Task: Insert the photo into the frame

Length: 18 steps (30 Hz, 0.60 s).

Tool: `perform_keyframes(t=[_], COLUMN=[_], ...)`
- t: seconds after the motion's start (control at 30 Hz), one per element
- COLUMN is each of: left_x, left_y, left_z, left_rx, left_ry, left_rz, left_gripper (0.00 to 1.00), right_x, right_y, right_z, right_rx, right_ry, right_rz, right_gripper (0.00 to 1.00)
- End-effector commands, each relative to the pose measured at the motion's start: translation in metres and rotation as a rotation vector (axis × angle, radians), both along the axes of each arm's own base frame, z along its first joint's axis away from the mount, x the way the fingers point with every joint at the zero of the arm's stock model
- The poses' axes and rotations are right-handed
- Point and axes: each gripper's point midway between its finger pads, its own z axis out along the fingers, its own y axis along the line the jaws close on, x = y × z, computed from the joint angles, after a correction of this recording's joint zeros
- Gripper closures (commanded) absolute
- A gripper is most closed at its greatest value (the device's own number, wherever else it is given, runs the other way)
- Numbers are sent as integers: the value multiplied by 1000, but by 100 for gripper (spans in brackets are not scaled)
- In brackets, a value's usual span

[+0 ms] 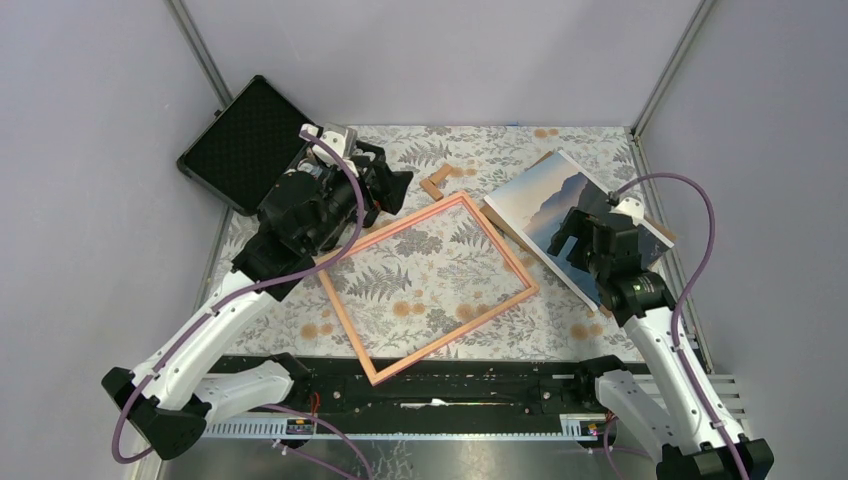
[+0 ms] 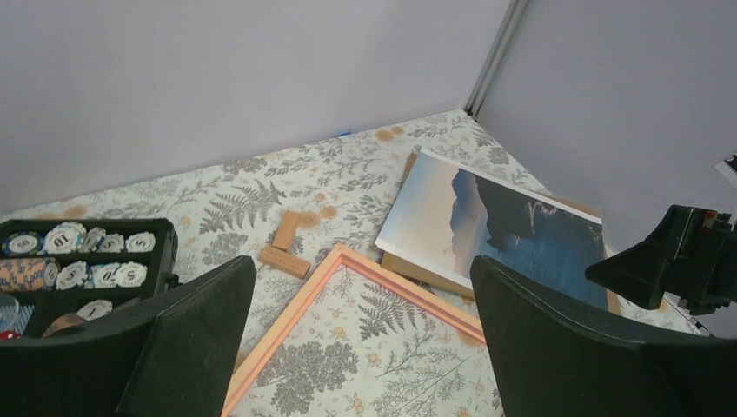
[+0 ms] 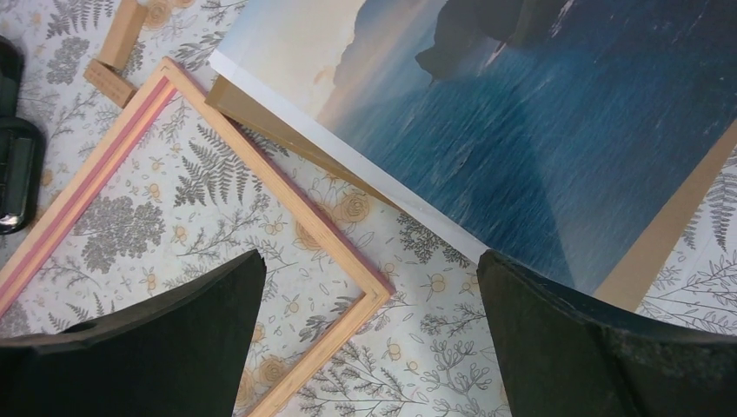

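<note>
Both claws wide open, nothing gripped.

- frame (image 1: 500, 242) lies flat mid-worktop (image 1: 480, 150), turned like a diamond, nothing inside it but the fern-print cloth.
- photo (image 1: 535, 200) lies picture side up, right of the frame and fully outside it. It sits on a brown board (image 3: 673, 230) that sticks out along two edges.
- The near-left corner of the board and photo stack lies right beside the frame's right rail. Can't tell if they touch.
- right claw (image 1: 580, 235) hangs over the photo's near part, jaws spread, above the print's white edge and the frame's right corner in the right wrist view.
- left claw (image 1: 388, 188) is by the frame's far-left rail, jaws spread, pointing across the frame towards the photo.

Clutter:
- Two small wooden blocks (image 1: 437, 180) in an L, just outside the frame's far corner, between the left claw and the photo.
- Open black case (image 1: 245, 140) at the far-left corner, lid up, poker chips (image 2: 87, 261) in its tray, close by the left claw.
</note>
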Motion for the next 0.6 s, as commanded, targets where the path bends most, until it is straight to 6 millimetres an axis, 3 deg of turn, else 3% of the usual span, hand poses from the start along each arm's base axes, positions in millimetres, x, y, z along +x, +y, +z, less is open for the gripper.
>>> perform_keyframes(t=[0.0,0.2,0.37,0.57], left_x=[2,1,-1,-3], left_y=[9,8,6,0], left_z=[26,26,26,27], left_rx=[-62,-68,-77,-94], left_ry=[-35,-34,-26,-15], left_rz=[49,45,30,-3], left_gripper=[1,1,1,1], right_x=[2,9,19,15], right_y=[-13,-1,1,-46], right_z=[-8,-37,-53,-73], right_rx=[-60,-2,235,373], right_ry=[43,99,127,173], right_rz=[-53,-23,-50,-297], right_gripper=[0,0,0,0])
